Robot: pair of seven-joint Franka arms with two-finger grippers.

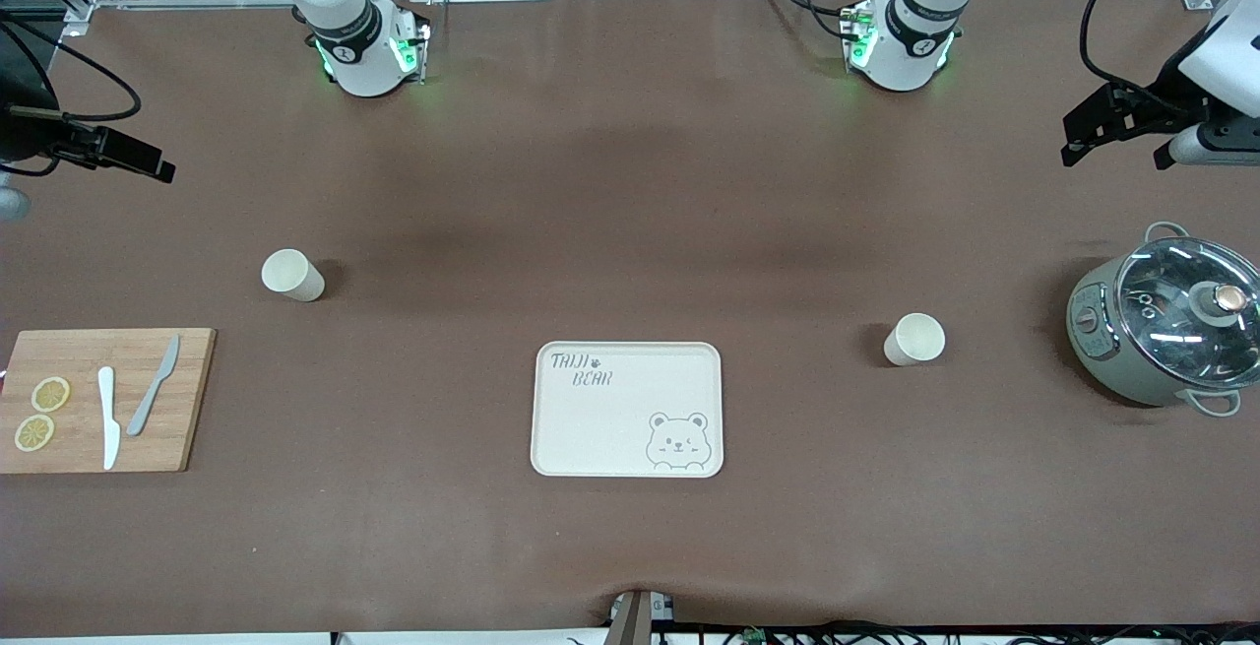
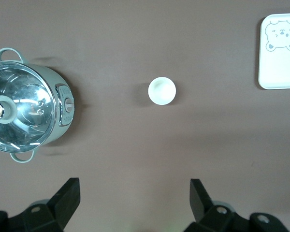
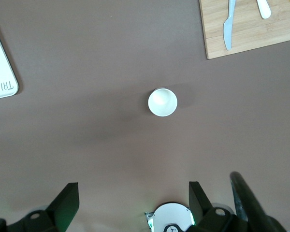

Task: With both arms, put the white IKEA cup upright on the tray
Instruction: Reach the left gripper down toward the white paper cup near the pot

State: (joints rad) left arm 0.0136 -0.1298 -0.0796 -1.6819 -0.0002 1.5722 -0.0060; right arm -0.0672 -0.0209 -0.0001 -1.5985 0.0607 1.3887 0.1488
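Two white cups upright on the bench (image 1: 630, 182): one (image 1: 914, 340) under the spread left hand (image 2: 134, 195), one (image 1: 292, 275) under the spread right hand (image 3: 133, 197). One tray (image 1: 627, 409) between, bare.

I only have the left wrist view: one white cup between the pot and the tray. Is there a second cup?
Observer: Yes, a second white cup stands toward the right arm's end of the table, farther from the front camera than the cutting board.
Operator: Is the right gripper holding it?
Observer: No, the right gripper hangs apart from it, fingers open.
Operator: What's on that board?
Observer: Two knives and two lemon slices.
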